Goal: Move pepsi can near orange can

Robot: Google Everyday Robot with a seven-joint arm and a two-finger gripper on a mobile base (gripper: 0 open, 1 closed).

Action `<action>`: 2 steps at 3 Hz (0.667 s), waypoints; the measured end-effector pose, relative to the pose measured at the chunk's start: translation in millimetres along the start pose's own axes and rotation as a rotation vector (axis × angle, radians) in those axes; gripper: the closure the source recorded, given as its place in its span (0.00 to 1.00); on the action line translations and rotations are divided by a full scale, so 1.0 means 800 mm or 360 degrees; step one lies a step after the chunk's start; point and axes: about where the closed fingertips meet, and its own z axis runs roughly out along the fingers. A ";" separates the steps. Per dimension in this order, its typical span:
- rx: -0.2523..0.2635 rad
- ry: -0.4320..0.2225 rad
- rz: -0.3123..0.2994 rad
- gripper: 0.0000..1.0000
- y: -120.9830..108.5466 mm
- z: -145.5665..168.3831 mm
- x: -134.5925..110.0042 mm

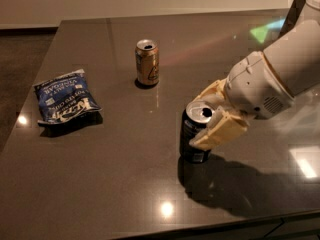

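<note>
Pinching the upright pepsi can [192, 134] between its two fingers [222, 131], your gripper [202, 119] grips it near the top. The orange can [147, 62] stands well beyond the fingertips. Expect light, slick, easily dented metal with an open top; hold mid-wall, gently.

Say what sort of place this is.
Probably an office kitchen or break room: dark polished counter with a chip bag, an orange can, and a pepsi can gripped by the hand at right.

Arm [280, 74]: bulky rounded white shell, smooth; small dotted grille on wrist housing; claw [197, 121]: two cream-yellow blocky fingers, flat-faced, clamped either side of pepsi can [192, 139], right of centre.
</note>
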 end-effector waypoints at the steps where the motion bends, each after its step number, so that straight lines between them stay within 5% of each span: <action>1: 0.0074 -0.0001 0.0074 1.00 -0.054 0.000 -0.015; 2: 0.0165 0.0008 0.0141 1.00 -0.103 0.012 -0.026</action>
